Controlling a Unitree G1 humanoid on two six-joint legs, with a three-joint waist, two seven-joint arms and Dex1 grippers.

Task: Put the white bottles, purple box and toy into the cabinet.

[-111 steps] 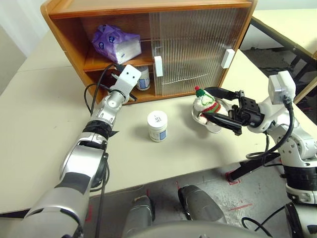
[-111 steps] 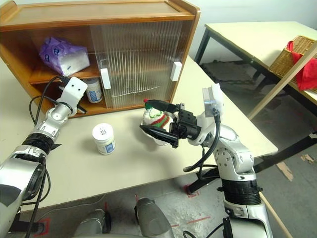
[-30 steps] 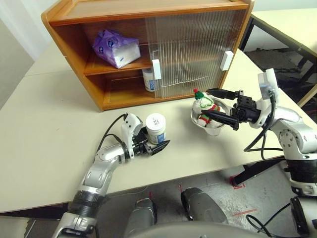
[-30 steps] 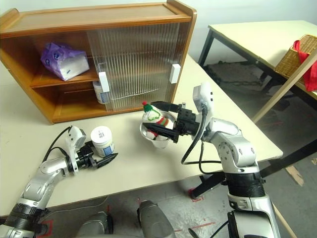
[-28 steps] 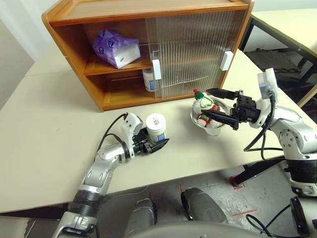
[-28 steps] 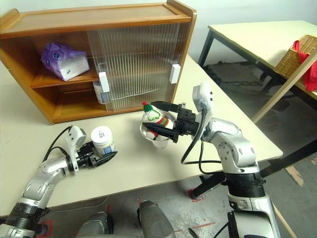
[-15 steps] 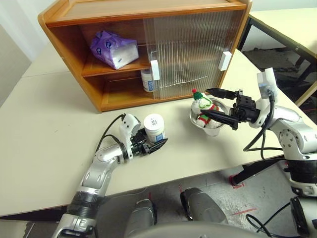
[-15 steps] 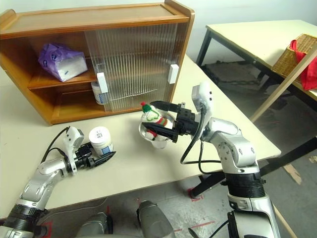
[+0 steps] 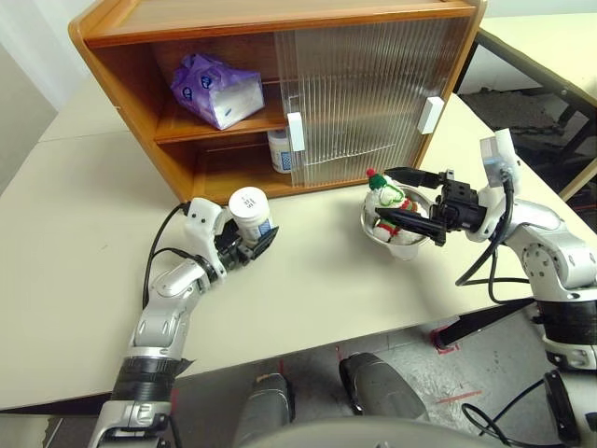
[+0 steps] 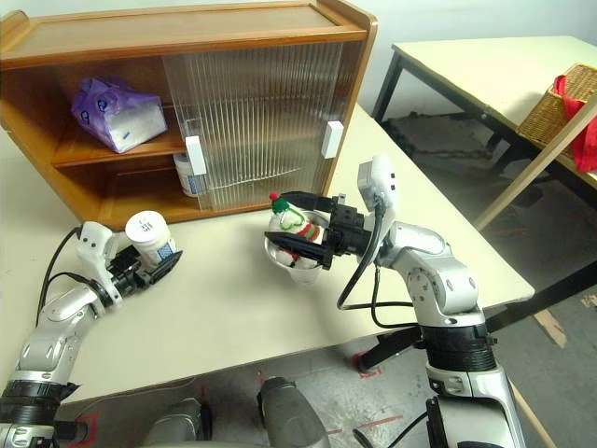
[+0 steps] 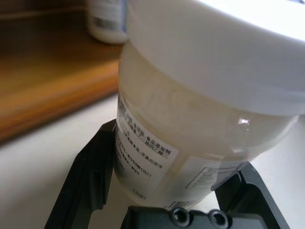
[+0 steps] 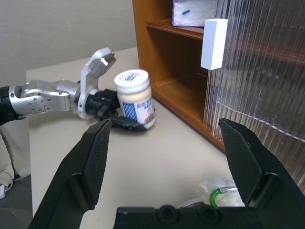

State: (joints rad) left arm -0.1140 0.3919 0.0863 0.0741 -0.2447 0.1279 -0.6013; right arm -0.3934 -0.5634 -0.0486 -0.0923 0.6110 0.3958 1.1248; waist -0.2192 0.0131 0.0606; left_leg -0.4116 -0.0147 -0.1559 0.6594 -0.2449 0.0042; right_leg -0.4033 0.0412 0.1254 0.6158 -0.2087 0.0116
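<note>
A short round white plastic jar with a wide white lid (image 9: 250,214) is clamped between the black fingers of the left end effector (image 9: 250,245) and held tilted just above the cream desk (image 9: 84,224), in front of the open lower shelf. To the right, the right end effector (image 9: 408,205) is spread wide, unclenched, on either side of a small fluffy white plush toy in a green hat (image 9: 388,203); the toy is seated in a white bowl (image 9: 393,239) on the desk. Farther back, a second identical white jar (image 9: 279,149) is seen on the lower shelf of the orange-brown wooden cabinet (image 9: 238,21), at the edge of its ribbed translucent sliding door (image 9: 364,84). A soft lavender-purple tissue pack (image 9: 215,87) is lying on the upper shelf.
</note>
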